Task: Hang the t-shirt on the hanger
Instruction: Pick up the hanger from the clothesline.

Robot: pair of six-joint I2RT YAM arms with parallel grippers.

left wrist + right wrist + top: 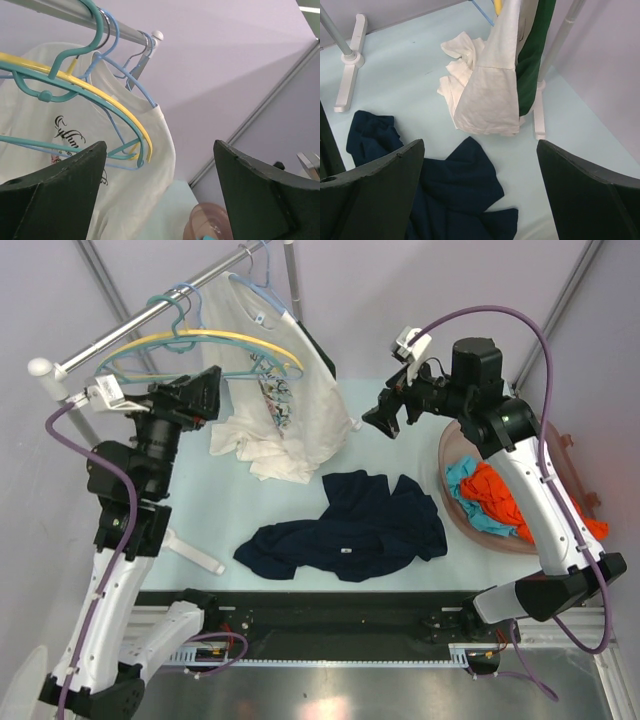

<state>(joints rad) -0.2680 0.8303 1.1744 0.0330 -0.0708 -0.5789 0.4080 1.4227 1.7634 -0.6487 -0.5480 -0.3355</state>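
The navy t-shirt lies crumpled on the table in front of the rack, its small white label facing up; it also shows in the right wrist view. The teal hanger hangs on the metal rail beside a yellow one, and shows close up in the left wrist view. My left gripper is open and empty, raised just in front of the hangers. My right gripper is open and empty, held above the table behind the t-shirt.
A white printed t-shirt hangs on a pale blue hanger from the rail, its hem on the table. A green garment hangs behind it. A pink basin holds orange and teal garments at right. The rack's white foot lies left.
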